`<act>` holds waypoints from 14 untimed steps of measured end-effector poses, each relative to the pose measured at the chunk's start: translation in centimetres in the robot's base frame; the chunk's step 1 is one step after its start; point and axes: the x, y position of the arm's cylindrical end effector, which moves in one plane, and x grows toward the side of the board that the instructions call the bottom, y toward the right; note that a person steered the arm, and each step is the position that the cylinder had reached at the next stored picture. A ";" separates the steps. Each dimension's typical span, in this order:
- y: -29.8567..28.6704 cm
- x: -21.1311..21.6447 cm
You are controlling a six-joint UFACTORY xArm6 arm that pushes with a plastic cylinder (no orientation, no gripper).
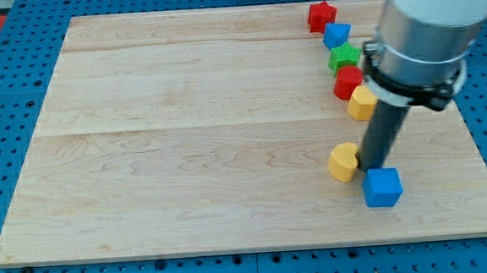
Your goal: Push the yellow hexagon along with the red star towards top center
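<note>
The yellow hexagon (362, 103) lies at the bench's (185, 148) three o'clock side, touching a red block (348, 83) at its eleven o'clock; the red star (322, 16) sits farther up, at one o'clock. My tip (371, 168) rests between a yellow block (343, 162) and a blue cube (382, 187). I carry no fingers. Blocks look smooth and matte, the wood pale-grained.

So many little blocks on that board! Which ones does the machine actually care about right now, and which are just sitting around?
In the job:
- red star block
- yellow hexagon block
- my tip, on the near side of that hexagon

Lying about:
- blue cube
- small blue block
- green block
- second red block
- second yellow block
</note>
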 end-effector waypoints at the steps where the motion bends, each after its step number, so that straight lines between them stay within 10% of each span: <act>1: -3.8 -2.0; 3: -11.5 -5.2; 5: 4.2 -10.9; 8: 8.9 -7.9; 14: 6.1 -24.8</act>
